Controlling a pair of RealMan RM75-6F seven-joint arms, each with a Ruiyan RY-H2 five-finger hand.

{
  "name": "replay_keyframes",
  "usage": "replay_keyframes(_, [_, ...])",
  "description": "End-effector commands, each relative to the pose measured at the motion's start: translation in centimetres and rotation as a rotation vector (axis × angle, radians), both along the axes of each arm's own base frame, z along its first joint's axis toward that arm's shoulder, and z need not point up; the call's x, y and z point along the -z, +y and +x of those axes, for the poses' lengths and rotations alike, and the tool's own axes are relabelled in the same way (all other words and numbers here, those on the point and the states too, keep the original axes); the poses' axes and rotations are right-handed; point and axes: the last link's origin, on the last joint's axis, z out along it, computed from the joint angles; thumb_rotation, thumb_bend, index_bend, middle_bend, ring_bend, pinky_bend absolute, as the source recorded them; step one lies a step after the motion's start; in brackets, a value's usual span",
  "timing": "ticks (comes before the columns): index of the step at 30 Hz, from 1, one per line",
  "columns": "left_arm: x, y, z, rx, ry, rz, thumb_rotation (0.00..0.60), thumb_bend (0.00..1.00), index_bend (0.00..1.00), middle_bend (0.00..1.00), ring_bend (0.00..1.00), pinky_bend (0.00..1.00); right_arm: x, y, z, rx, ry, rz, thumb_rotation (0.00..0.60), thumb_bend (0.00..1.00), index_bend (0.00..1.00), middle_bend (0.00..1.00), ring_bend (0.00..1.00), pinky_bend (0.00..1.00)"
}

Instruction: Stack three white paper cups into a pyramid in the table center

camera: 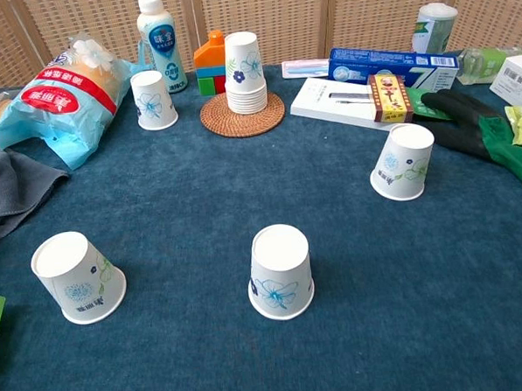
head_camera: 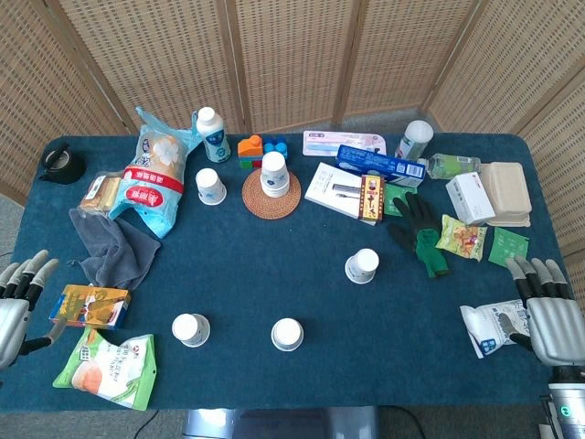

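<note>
Three white paper cups with blue flower prints stand upside down and apart on the blue table. One cup point(head_camera: 190, 329) point(camera: 78, 277) is at the front left, one cup point(head_camera: 286, 334) point(camera: 281, 271) is front centre, and a third cup point(head_camera: 362, 266) point(camera: 403, 161) sits further back on the right. My left hand point(head_camera: 20, 294) hovers open at the table's left edge, fingers spread, holding nothing. My right hand point(head_camera: 548, 311) hovers open at the right edge, beside a white packet. Neither hand shows in the chest view.
A stack of cups point(head_camera: 273, 174) point(camera: 245, 74) stands on a woven coaster point(camera: 243, 115), with a lone cup point(head_camera: 210, 186) point(camera: 154, 100) to its left. Snack bags point(head_camera: 155, 178), a grey cloth point(head_camera: 114, 247), boxes point(head_camera: 382, 166), green-black gloves point(head_camera: 422, 233) and bottles point(head_camera: 212, 133) ring the table.
</note>
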Motion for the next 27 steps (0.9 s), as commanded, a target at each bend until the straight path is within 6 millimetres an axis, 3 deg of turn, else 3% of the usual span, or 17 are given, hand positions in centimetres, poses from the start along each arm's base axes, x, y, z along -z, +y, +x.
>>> replay_keyframes(1, [0.1,-0.1,-0.1,0.003,-0.006,0.002,0.6,0.35,0.03,0.0,0.0,0.0,-0.1,0.0,0.1,-0.004,0.001,-0.003,0.6,0.35,0.0,0.0,0.0,0.0])
replay_keyframes(9, [0.3,-0.2,-0.1,0.017,-0.004,-0.026,0.6,0.35,0.02,0.0,0.0,0.0,-0.1,0.5,-0.1,-0.01,-0.004,-0.007,0.6,0.35,0.0,0.0,0.0,0.0])
replay_keyframes(18, [1.3,-0.1,0.9,0.057,0.057,-0.175,0.6,0.35,0.0,0.0,0.0,0.0,0.0,0.8,0.0,-0.013,-0.01,-0.012,0.6,0.35,0.0,0.0,0.0,0.0])
replay_keyframes(27, [4.4,0.4,2.9,0.134,0.1,-0.326,0.6,0.35,0.0,0.0,0.0,0.0,0.0,1.0,0.2,-0.012,-0.007,-0.009,0.6,0.35,0.0,0.0,0.0,0.0])
